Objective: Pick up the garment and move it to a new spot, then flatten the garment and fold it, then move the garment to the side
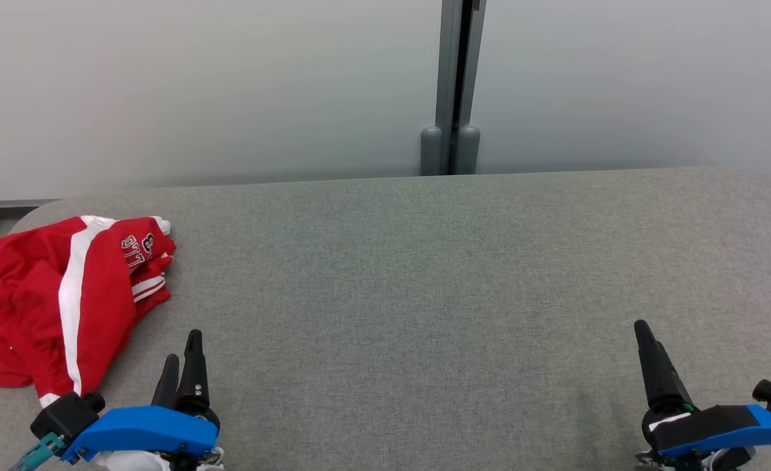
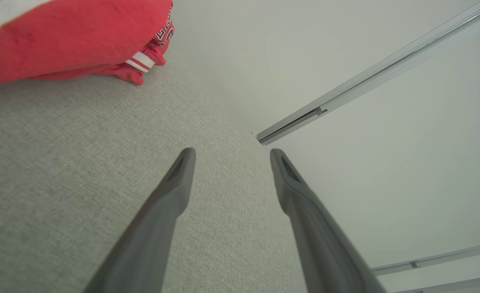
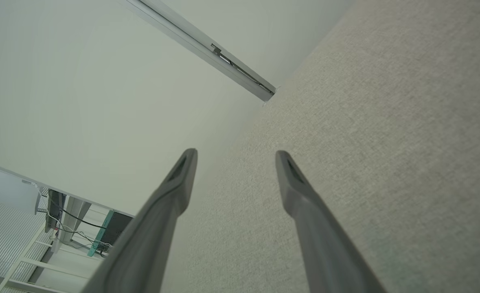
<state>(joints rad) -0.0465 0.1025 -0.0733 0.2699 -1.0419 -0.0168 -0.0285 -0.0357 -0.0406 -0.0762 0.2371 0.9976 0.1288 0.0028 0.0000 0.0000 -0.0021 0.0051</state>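
A red garment point(image 1: 58, 301) with white stripes and lettering lies crumpled at the far left of the grey table point(image 1: 424, 275); in the left wrist view its edge point(image 2: 69, 36) fills the upper left corner. My left gripper point(image 1: 182, 353) stands open just right of the garment's near end, apart from it, fingers point(image 2: 178, 179) spread with nothing between them. Over at the table's near right, my right gripper point(image 1: 643, 337) is open too, its fingers point(image 3: 183, 175) spread over bare cloth.
A pale wall rises behind the table, with a grey vertical post point(image 1: 454, 85) at the middle. The table's rounded left edge point(image 1: 25, 219) lies close to the garment. Past the wall's edge, the right wrist view shows part of the room with cables and equipment point(image 3: 60, 219).
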